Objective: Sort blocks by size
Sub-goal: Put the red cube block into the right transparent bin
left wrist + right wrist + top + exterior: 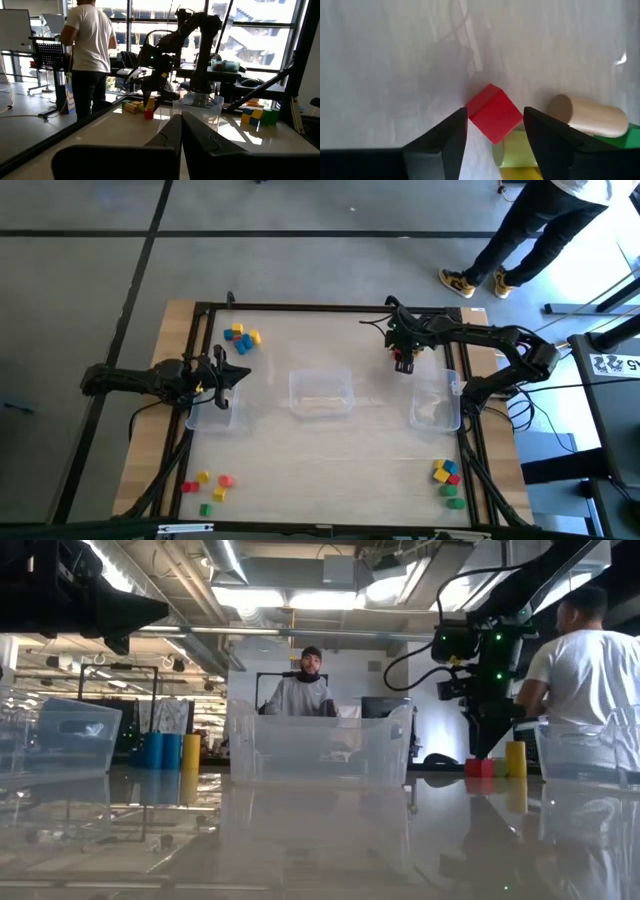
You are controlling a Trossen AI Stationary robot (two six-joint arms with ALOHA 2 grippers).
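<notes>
My right gripper [403, 362] points down at the far right of the table, its fingers on either side of a red cube [494, 113] that sits on the table. Next to the cube lie a tan cylinder [588, 115], a yellow-green cylinder [517, 149] and a green piece [633, 137]. My left gripper [236, 374] is shut and empty, held level above the left clear bin [211, 416]. Other block groups lie at the far left [240, 338], near left [206, 486] and near right [448, 479]. My right gripper has the red cube between its two fingers, which come from above, pointing down. The cube stands turned about, so the fingers [456, 131] meet two opposite upright edges of it [470, 107]. The cube rests on the table.
Three clear bins stand in a row: left, centre [320, 393] and right [436, 404]. A black frame [300, 306] borders the table. People stand beyond the far edge [304, 686] and at the far right [520, 235].
</notes>
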